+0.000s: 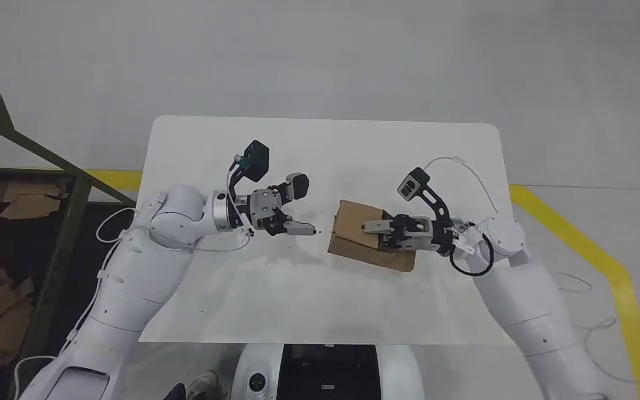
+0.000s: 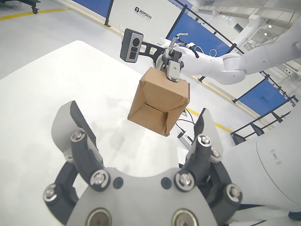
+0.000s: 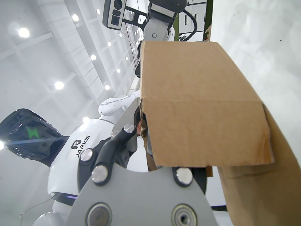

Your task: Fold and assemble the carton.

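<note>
A brown cardboard carton (image 1: 362,236) is held over the middle right of the white table (image 1: 220,300), its folded-in end facing the left arm. In the left wrist view the carton (image 2: 162,102) hangs off the table with my right gripper (image 2: 172,72) shut on its far wall. The right wrist view has the carton (image 3: 202,109) pressed up against my right gripper's fingers (image 3: 143,128). My left gripper (image 1: 298,226) stands open a short way left of the carton with nothing between its fingers (image 2: 80,123).
The table's far edge (image 1: 320,122) and front edge bound the work area. Flattened cardboard pieces (image 1: 30,205) lie in a dark bin on the floor left of the table. A yellow floor line (image 1: 560,225) runs past the table's right side.
</note>
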Robot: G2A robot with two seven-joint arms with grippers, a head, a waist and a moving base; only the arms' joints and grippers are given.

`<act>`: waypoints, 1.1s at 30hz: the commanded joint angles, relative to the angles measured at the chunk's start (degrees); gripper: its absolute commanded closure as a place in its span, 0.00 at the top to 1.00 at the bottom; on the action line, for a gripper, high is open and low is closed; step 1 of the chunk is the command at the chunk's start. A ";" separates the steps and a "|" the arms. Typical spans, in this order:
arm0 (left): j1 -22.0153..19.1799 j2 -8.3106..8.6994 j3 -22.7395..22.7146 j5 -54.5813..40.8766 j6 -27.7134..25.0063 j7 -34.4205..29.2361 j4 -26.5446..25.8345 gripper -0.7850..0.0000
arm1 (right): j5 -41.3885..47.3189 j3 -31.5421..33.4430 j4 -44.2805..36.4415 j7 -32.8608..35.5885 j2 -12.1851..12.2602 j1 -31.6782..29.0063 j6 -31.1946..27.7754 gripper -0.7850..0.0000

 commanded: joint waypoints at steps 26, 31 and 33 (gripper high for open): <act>0.81 0.43 0.20 6.94 -3.50 3.69 -4.61 1.00 | 0.92 -0.42 0.00 0.86 -0.09 0.67 -0.33 0.00; 0.81 0.43 0.20 6.94 -3.50 3.69 -4.61 1.00 | 0.92 -0.42 0.00 0.86 -0.09 0.67 -0.33 0.00; 0.81 0.43 0.20 6.94 -3.50 3.69 -4.61 1.00 | 0.92 -0.42 0.00 0.86 -0.09 0.67 -0.33 0.00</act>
